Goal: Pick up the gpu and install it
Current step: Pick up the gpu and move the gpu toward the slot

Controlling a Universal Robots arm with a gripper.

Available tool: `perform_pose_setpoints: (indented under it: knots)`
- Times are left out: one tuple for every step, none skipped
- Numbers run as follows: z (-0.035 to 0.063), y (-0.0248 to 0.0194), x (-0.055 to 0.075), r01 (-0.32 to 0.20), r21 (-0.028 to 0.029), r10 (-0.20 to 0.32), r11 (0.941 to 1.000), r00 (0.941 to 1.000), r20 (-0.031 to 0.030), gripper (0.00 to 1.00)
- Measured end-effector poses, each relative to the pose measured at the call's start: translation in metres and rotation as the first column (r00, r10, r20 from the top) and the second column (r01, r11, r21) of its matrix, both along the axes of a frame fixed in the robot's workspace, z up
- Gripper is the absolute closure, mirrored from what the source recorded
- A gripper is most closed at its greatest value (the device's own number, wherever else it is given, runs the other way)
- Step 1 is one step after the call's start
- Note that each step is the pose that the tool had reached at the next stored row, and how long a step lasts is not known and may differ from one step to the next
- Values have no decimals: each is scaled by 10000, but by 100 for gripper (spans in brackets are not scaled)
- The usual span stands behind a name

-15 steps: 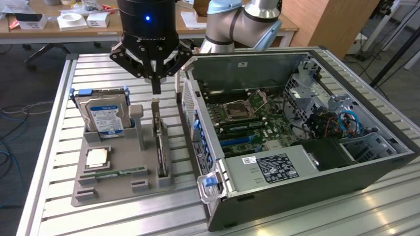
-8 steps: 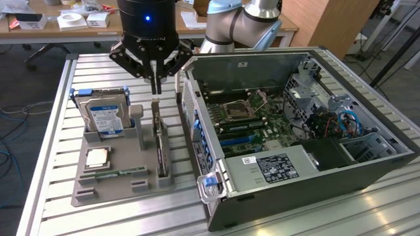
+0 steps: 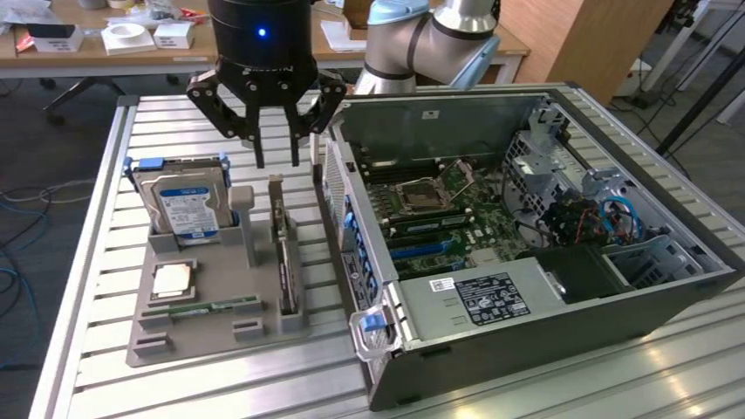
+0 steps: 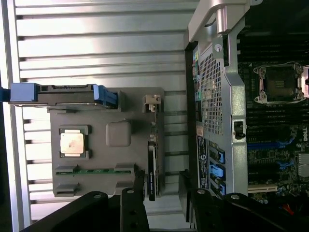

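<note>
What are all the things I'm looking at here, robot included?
gpu: one, black, standing on edge in the holder
hard drive: one, silver with a blue label, upright in the holder
processor chip: one, silver, flat in the holder
memory stick: one, green, standing on edge in the holder
holder: one, grey, on the table
computer case: one, dark, open, exterior view's right
table: one, silver slats
arm: one, grey and light blue, behind the case
fingers: two, black, open, above the gpu

a wooden desk [image 3: 93, 54] with white boxes [image 3: 128, 37] at the back; cables [image 3: 23, 196] across the dark floor [image 3: 70, 131]
</note>
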State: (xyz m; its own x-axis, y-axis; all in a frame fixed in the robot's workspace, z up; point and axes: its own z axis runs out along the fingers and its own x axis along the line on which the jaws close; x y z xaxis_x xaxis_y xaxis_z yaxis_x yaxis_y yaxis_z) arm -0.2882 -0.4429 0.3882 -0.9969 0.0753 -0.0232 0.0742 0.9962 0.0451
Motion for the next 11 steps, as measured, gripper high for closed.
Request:
perform_pose_setpoints:
  knots:
    - [0, 0, 0, 0, -1, 0, 10000, 10000, 0, 59]
    - [0, 0, 0, 0, 0, 0, 10000, 10000, 0, 59]
    - [-2, 0, 0, 0, 0, 0, 10000, 10000, 0, 59]
    - [-9, 0, 0, 0, 1, 0, 10000, 10000, 1, 59]
    - [-24, 0, -1, 0, 2, 0, 10000, 10000, 1, 59]
    - [-41, 0, 0, -1, 0, 1, 10000, 10000, 0, 59]
    - [-60, 0, 0, 0, 0, 0, 10000, 10000, 0, 59]
    - [-78, 0, 0, 0, 1, 0, 10000, 10000, 1, 59]
    - [-96, 0, 0, 0, 1, 0, 10000, 10000, 1, 59]
    - [-114, 0, 0, 0, 1, 0, 10000, 10000, 0, 59]
    - [-132, 0, 0, 0, 1, 0, 10000, 10000, 1, 59]
